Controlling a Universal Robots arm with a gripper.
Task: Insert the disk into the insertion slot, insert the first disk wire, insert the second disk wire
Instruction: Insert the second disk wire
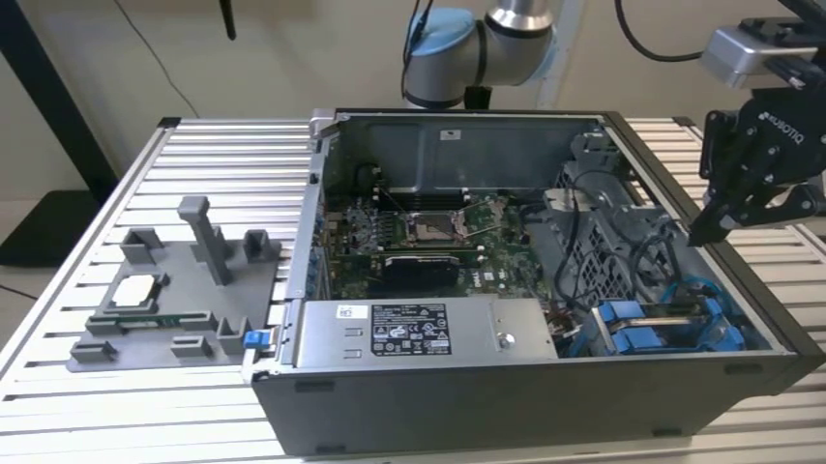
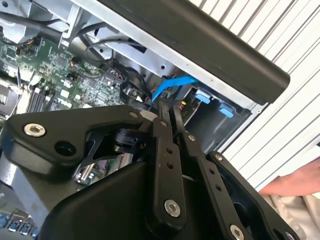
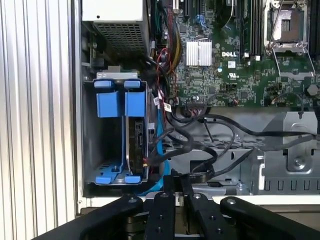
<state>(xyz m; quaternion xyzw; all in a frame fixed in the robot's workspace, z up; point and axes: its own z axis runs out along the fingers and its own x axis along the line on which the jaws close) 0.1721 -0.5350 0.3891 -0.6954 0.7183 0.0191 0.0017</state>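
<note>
The disk (image 3: pixel 134 145) stands edge-on in its blue carrier (image 3: pixel 134 102) inside the insertion slot (image 3: pixel 120 84) of the grey drive cage, at the case's corner; in the exterior view the blue carrier (image 1: pixel 641 326) shows at the case's front right. A blue flat wire (image 3: pixel 159 142) and a black wire (image 3: pixel 152 159) run to the disk's rear edge; I cannot tell how they are seated. My gripper (image 1: pixel 709 232) hangs above the case's right wall, just over those wires. Its fingers (image 3: pixel 170 182) are shut together, nothing between them, tips close to the blue wire (image 2: pixel 172 84).
The open case holds the motherboard (image 1: pixel 427 237) and a grey power-supply box (image 1: pixel 427 331). Black cables (image 3: pixel 220 127) cross the case floor beside the cage. A grey fixture plate (image 1: pixel 181 290) with parts lies at the exterior view's left. A person's hand (image 2: pixel 295 182) rests outside the case.
</note>
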